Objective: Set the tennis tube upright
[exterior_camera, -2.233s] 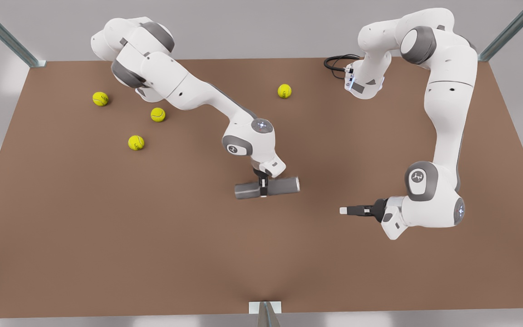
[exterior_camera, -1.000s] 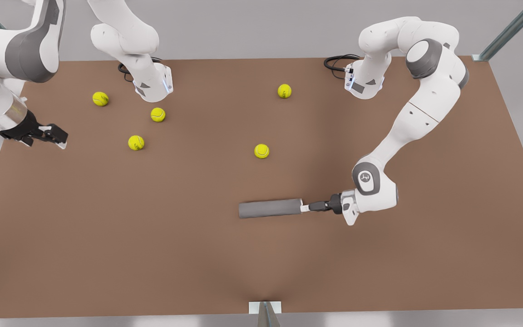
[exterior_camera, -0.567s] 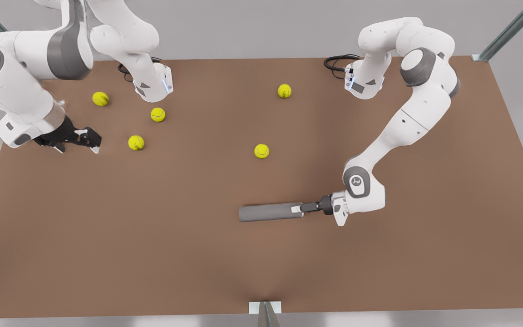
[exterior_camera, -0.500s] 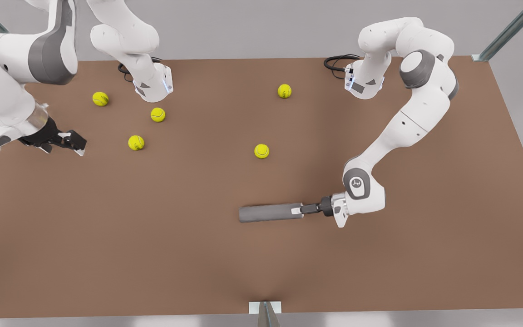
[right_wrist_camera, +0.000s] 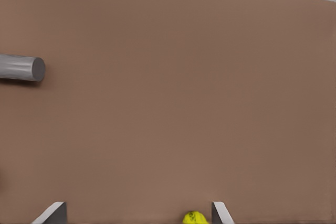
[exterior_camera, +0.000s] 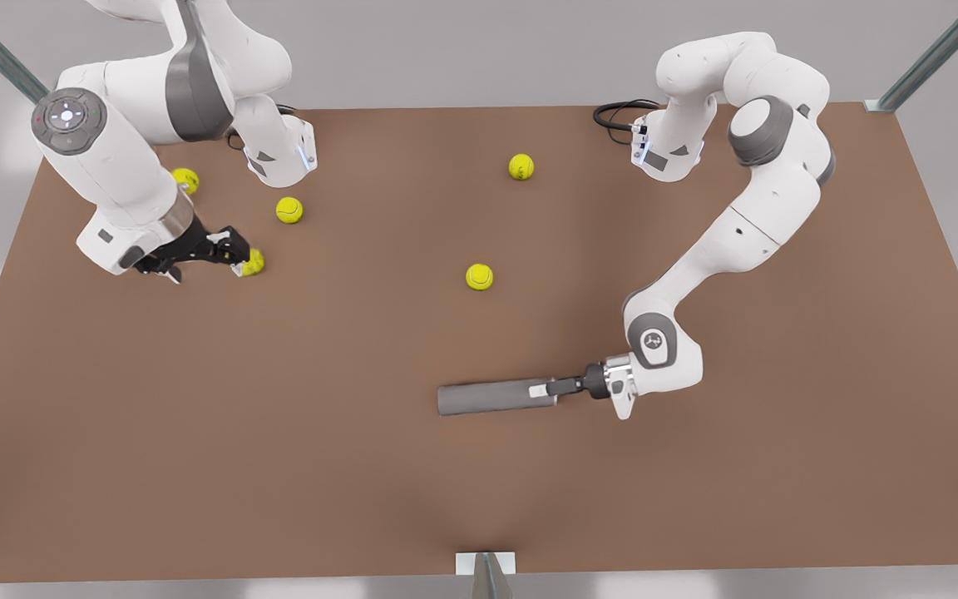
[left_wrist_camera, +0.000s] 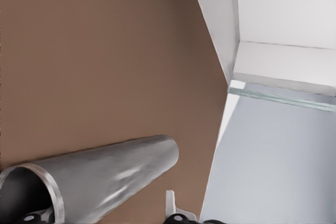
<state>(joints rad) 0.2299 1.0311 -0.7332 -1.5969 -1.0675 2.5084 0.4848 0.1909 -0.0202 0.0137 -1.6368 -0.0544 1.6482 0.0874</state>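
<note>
One matte grey cylindrical tennis tube (exterior_camera: 494, 398) lies flat on the brown surface (exterior_camera: 362, 466), and it looks rigid, hollow and probably light, with a smooth round wall that could roll or slip in a loose hold. The left end effector (exterior_camera: 547, 389) reaches level at its silvery open rim (left_wrist_camera: 50, 192), one finger apparently inside the mouth and one outside; the rim wall looks like the place to pinch and tip from. The right end effector (exterior_camera: 234, 258) hangs spread over a yellow-green tennis ball (exterior_camera: 254, 262), well apart.
</note>
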